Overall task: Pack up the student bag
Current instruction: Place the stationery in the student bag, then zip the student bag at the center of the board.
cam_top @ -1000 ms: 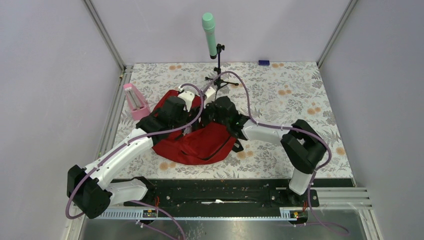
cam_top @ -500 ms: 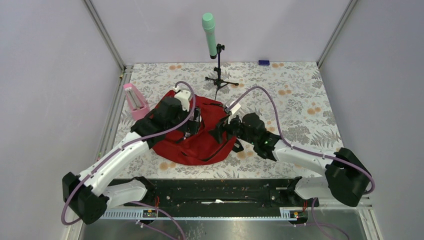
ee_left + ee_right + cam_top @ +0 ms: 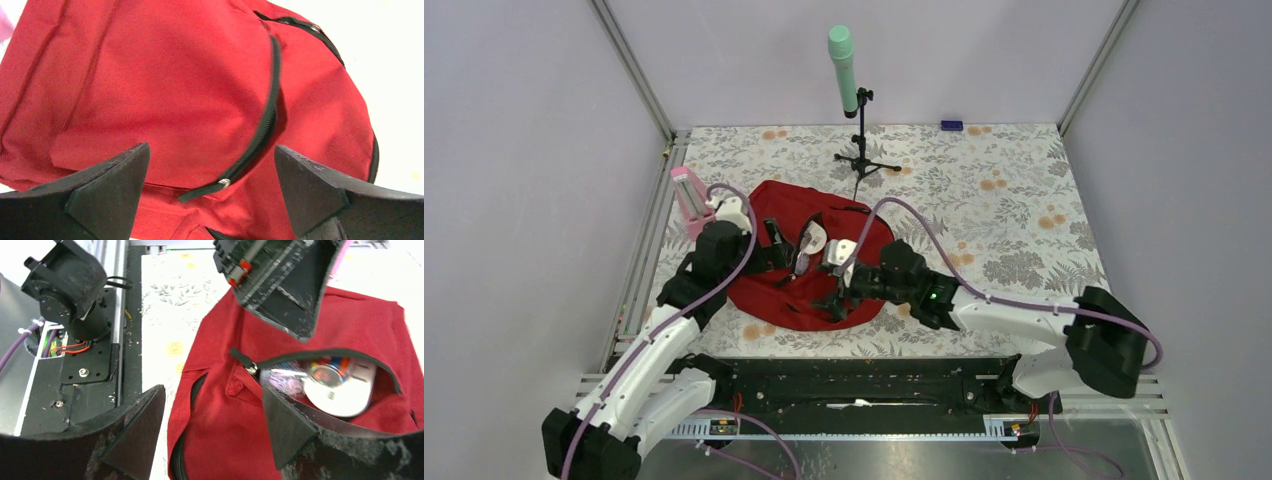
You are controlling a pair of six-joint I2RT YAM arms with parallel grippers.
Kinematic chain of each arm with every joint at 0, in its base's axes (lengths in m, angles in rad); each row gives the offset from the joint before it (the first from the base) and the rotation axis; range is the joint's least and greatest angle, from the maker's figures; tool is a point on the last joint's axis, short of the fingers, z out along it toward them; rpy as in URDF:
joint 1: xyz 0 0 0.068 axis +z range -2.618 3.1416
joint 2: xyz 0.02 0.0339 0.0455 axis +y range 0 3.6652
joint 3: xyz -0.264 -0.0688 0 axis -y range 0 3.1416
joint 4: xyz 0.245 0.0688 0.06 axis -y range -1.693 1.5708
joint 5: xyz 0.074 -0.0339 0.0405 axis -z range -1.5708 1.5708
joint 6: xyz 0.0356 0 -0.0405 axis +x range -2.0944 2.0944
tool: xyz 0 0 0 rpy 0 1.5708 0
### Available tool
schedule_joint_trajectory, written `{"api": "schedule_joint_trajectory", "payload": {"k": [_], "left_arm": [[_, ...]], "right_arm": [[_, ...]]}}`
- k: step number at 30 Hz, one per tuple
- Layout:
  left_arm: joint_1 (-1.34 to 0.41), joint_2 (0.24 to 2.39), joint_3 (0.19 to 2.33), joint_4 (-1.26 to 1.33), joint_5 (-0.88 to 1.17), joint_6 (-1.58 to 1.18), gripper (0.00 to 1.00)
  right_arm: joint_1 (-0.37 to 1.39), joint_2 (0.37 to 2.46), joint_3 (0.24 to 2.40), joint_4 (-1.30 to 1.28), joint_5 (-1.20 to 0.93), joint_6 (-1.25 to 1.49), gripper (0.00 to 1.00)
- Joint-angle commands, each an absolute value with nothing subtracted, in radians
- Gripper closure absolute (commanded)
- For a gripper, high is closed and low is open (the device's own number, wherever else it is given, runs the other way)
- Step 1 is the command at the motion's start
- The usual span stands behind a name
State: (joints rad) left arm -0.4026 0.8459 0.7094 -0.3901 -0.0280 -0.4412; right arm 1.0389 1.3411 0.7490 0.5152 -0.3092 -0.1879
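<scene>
Left claw (image 3: 211,150) apart, empty, over student bag (image 3: 165,85); right claw (image 3: 214,390) apart, hovering at zip pull (image 3: 248,366). Best: pinch pull squarely, left pins fabric.

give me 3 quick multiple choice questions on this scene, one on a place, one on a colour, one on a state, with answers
1. The pink object stands: A left of the student bag; B inside it; C right of it.
2. The head of the microphone is: A yellow; B green; C blue.
3. The bag's zip opening is: A shut; B open; C taped over.
Answers: A, it stands beside the bag on the left; B, seen from above; B, things show inside.
</scene>
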Motion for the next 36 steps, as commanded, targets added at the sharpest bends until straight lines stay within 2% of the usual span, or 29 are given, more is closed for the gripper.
{"api": "schedule_joint_trajectory", "payload": {"k": [1,8,15,25,36], "left_arm": [[-0.312,0.763,0.604,-0.193,-0.005,-0.582,0.01],[-0.242,0.684,0.466,-0.092,-0.038,-0.661,0.01],[-0.164,0.689,0.358,-0.005,0.057,-0.719,0.01],[-0.132,0.725,0.301,0.086,0.098,-0.761,0.01],[-0.132,0.693,0.295,0.046,0.087,-0.744,0.01]], "right_arm": [[1.062,1.450,0.857,0.571,-0.440,-0.327,0.24],[1.078,1.653,1.034,0.498,-0.466,-0.414,0.28],[1.099,1.799,1.193,0.319,-0.389,-0.562,0.38],[1.102,1.859,1.217,0.216,-0.288,-0.700,0.43],[1.104,1.926,1.211,0.381,-0.116,-0.673,0.54]]}}
